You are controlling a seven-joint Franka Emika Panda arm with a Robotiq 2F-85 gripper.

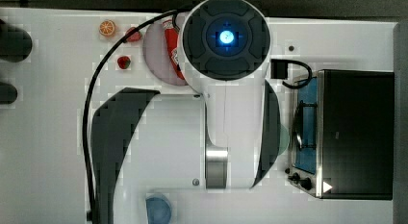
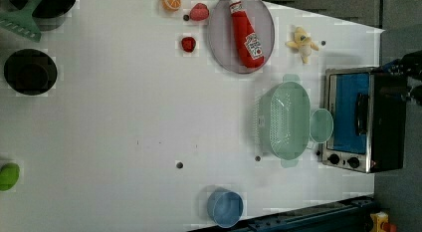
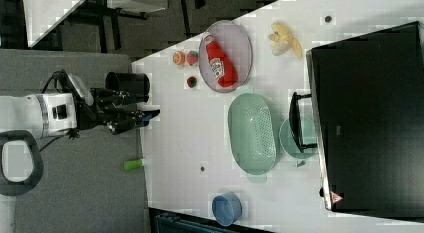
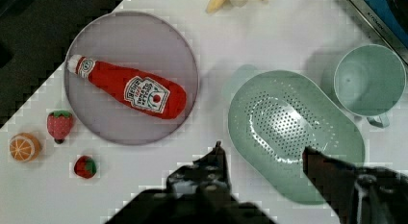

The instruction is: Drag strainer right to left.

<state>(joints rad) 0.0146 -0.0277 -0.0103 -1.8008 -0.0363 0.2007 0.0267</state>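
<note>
Start with the bench [image 2: 124,122]: a wide white top, and in the left view the stretch on the left view's left of the strainer is bare, which is the room I judge the drag needs. At the far end stands a toaster oven [image 2: 363,120] with a blue door.

The strainer [image 2: 283,120] sits close in front of that oven, its long axis running parallel to the oven's front. A mint mug [image 2: 321,125] stands between strainer and oven, touching or nearly touching the strainer's rim. On the strainer's other long end, near but apart from it, a grey plate [image 2: 241,33] carries a ketchup bottle [image 2: 246,33].

The relation your move turns on: the arm's hand [image 3: 145,115] hangs high over the bench, well above the strainer [image 3: 252,133]. In the wrist view the hand [image 4: 264,154] stands partly open with nothing between its fingers [image 4: 216,156], and the strainer [image 4: 293,132] lies far below the fingertips, one finger over its near rim in the picture.

You probably want to hook that near rim.

Small things: a plush toy [image 2: 301,43], two strawberries [image 2: 188,44], an orange slice [image 2: 171,0], a blue cup [image 2: 226,207].
</note>
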